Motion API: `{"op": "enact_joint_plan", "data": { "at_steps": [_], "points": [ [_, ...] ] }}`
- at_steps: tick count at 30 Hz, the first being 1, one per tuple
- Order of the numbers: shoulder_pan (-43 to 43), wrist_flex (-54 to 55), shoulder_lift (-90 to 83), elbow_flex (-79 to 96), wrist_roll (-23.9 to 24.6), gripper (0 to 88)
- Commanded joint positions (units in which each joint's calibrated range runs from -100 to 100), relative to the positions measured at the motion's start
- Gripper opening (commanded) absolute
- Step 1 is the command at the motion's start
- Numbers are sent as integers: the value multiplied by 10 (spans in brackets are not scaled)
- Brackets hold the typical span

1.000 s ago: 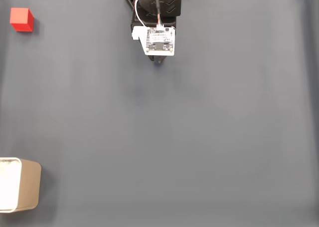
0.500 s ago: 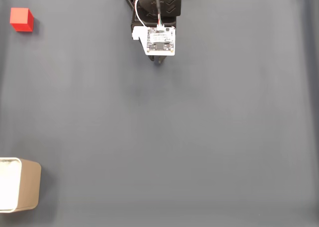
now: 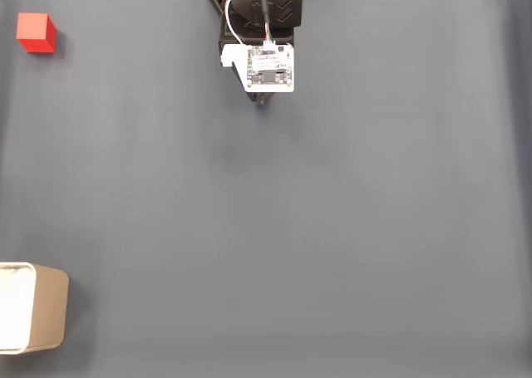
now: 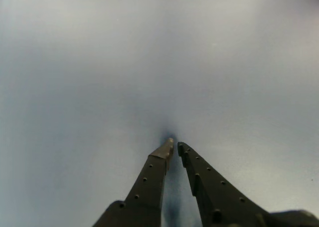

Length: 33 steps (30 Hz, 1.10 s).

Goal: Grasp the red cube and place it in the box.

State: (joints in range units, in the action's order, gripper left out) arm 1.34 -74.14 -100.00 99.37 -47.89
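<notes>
box point(image 3: 41, 316): cut by left edge | claw point(image 3: 264, 102): mostly hidden, seemingly under arm

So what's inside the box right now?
In the fixed view the box shows only a strip of white interior, with nothing seen in it; the frame edge cuts off the rest. The red cube sits far away.

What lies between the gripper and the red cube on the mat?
Nothing. In the fixed view, the stretch from the gripper at top centre to the red cube at top left is bare grey mat.
</notes>
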Motion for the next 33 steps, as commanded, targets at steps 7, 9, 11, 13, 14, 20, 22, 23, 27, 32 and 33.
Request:
{"op": "enact_joint_plan", "data": {
  "at_steps": [7, 9, 11, 13, 14, 20, 22, 23, 27, 32, 33],
  "points": [
    [-8, 86, 1, 5, -1, 0],
    [-8, 105, 2, 5, -2, 0],
    [-8, 122, 3, 4, -4, 0],
    [-8, 138, 3, 0, -4, 0],
    [-8, 146, 4, -3, -5, 0],
    [-8, 190, 41, -44, -4, 0],
    [-8, 195, 57, -65, -5, 0],
    [-8, 196, 66, -75, -6, 0],
    [-8, 199, 106, -125, -9, 0],
    [-8, 198, 169, -200, -7, 0],
    [-10, 198, 182, -216, -6, 0]
  ]
}}
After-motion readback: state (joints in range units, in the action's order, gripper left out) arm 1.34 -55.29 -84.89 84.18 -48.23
